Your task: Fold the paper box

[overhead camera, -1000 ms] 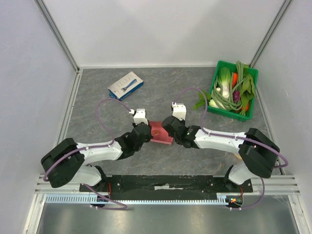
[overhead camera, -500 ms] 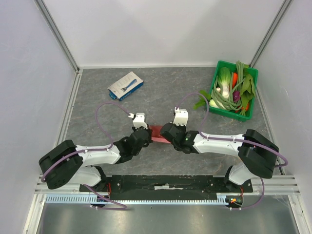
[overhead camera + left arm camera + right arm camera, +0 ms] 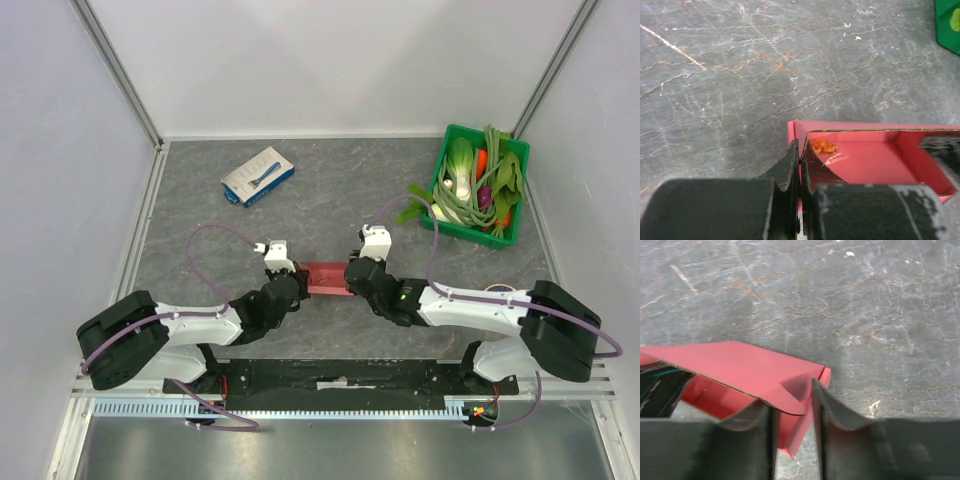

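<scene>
Top external — one paper box (image 3: pixel 327 278), one green tray (image 3: pixel 522 190), one white-and-blue box (image 3: pixel 258 175).

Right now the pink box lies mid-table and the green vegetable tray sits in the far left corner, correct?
No. The tray sits in the far right corner, as the top view shows. The box does lie in the middle of the table.
</scene>
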Robot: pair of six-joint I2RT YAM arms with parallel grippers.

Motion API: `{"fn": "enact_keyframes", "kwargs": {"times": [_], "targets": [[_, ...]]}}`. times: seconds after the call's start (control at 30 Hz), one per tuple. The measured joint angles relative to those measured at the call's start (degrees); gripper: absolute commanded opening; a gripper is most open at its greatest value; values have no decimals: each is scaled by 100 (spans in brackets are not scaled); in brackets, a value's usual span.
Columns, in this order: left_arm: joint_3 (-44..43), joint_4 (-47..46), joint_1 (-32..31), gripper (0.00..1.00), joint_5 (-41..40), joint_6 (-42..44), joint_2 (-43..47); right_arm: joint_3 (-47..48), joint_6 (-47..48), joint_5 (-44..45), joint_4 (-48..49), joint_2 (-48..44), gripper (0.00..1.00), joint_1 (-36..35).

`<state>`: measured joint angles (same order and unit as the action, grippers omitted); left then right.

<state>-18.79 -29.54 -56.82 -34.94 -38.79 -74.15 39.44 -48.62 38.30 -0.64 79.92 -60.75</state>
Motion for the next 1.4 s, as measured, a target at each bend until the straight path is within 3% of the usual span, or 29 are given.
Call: {"fn": "enact_keyframes", "kwargs": {"times": [0.17, 0.43, 0.57, 0.8, 0.93, 1.1, 1.4], "targets": [[76, 24, -111, 2, -376, -131, -52, -46, 262, -520, -24, -741, 71, 17], [63, 61, -308, 2, -726, -212, -125, -286, 533, -1421, -647, -1991, 83, 28], [2, 192, -400, 2, -874, -219, -149, -192, 400, -1895, -951, -2256, 98, 264], [-203, 538, -566, 2, -1132, -232, -227, 44, -1543, -3060, -1158, -2203, 98, 1967], [-286, 664, -693, 2, -1298, -232, -302, -374, -2516, -3679, -708, -2184, 98, 2428], [-345, 754, -804, 2, -1438, -232, -361, -1137, -3462, -4468, 192, -1537, 98, 2625], [-396, 872, -975, 2, -1604, -236, -448, -1821, -4236, -5134, 1687, -691, 96, 2605]]}}
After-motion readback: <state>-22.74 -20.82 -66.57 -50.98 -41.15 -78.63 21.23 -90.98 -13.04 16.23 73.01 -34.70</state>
